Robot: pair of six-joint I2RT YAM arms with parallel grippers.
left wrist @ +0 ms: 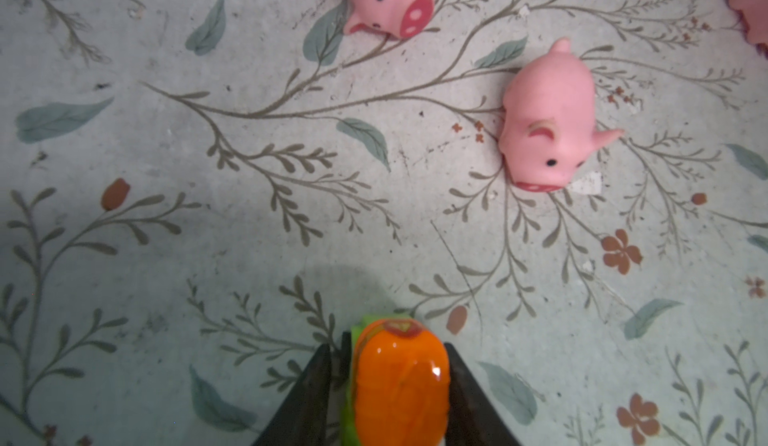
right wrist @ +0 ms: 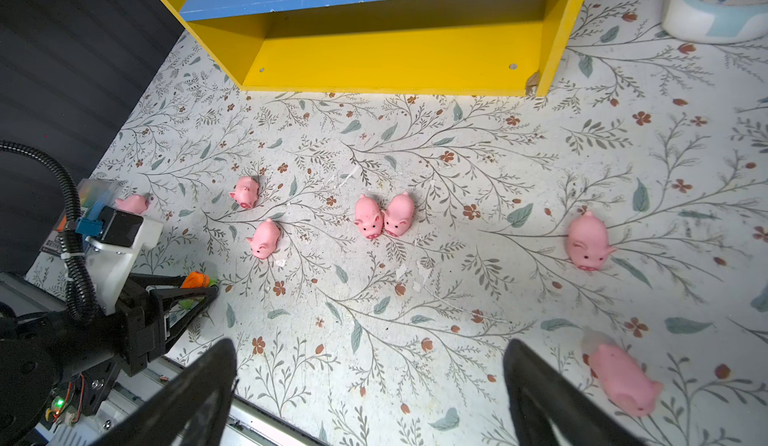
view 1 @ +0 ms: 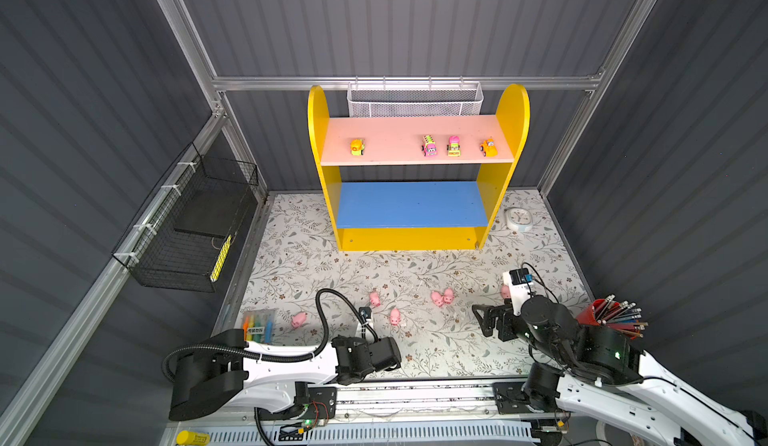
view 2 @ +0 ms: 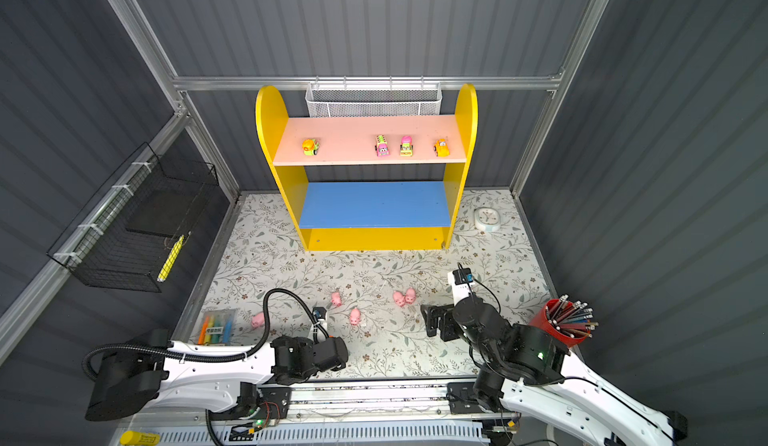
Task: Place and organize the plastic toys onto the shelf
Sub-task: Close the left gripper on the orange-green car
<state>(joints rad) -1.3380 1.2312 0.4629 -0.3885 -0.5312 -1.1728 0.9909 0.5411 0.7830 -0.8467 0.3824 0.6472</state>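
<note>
The left claw is part open around the car, a dark finger beside each flank, so the car sits right at the fingertips, low over the tabletop; whether its wheels touch the surface cannot be told. The car has a glossy, rounded orange top over a yellow-green body, with a small red-and-yellow mark at its far end. Just past it lies a pig, snout toward the claw, and a second pig a little farther out; both are soft pink with black dot eyes and red snouts. The right claw stands wide open with nothing between its fingers, well apart from the car. A blurred pig lies just beside one of its fingers, a lone pig farther out, and a pair of pigs stands side by side, touching, near the middle of the tabletop. Another, the last pig, lies near the marker pack at the left edge. At the back stands the shelf, yellow-sided, with a blue lower board and a pink upper board. On the pink board a lone vehicle stands toward the left and a trio toward the right, all facing forward, in orange, pink and yellow-green. The clock lies on the tabletop just right of the shelf.
</note>
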